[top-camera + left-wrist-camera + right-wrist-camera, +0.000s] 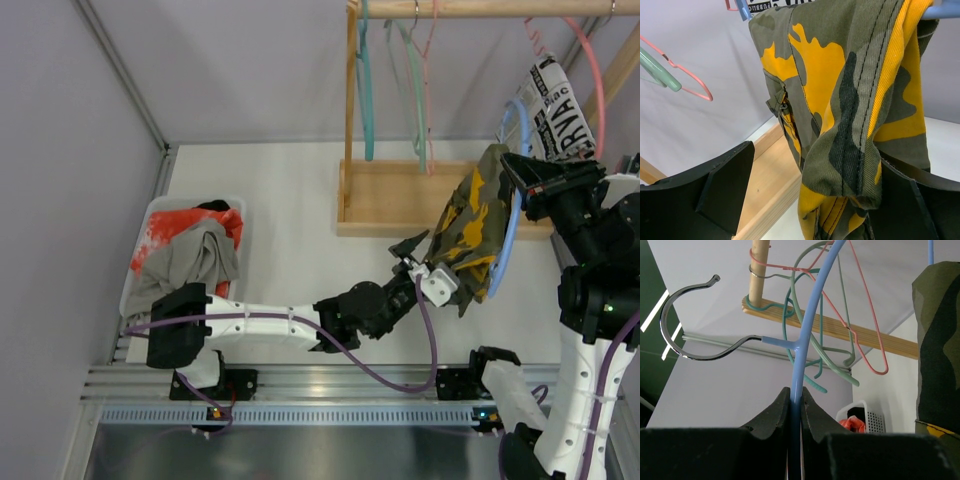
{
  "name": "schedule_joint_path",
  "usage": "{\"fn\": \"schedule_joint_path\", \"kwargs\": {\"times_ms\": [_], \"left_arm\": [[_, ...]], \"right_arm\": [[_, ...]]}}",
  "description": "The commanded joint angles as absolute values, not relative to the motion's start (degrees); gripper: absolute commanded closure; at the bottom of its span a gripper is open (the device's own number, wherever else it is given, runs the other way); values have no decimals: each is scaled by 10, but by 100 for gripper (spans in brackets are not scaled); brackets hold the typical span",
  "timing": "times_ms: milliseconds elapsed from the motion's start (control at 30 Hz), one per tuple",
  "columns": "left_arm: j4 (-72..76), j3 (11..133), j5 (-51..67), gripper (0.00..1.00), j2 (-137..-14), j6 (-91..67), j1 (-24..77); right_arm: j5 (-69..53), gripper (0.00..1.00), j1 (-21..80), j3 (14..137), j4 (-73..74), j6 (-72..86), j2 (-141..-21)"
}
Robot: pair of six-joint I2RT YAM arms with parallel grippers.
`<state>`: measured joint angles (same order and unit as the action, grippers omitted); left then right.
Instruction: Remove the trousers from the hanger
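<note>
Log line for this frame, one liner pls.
right hand: shut on blue hanger | left hand: open around camouflage trousers | camouflage trousers: draped over blue hanger | grey trousers: in basket

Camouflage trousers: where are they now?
Top view, right of centre: the olive, yellow and black camouflage trousers hang over the blue metal-hooked hanger clamped in the right gripper, their lower end between the fingers of the open left gripper.
</note>
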<state>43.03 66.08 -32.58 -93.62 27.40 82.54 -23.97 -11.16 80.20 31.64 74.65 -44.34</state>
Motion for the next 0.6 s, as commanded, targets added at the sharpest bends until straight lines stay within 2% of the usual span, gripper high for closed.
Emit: {"fn": "schedule_joint_path", "kwargs": {"times_ms": [0,500,567], "left_arm": [[454,668,-333,12,-925,293,821],[485,792,-310,11,-1037,294,814],[486,800,-312,16,-1043,298,814]], "right_arm": [[-248,100,-113,816,188,759,-428],[-258,100,-113,804,182,771,-418],[-258,100,-113,806,182,769,-417]]}}
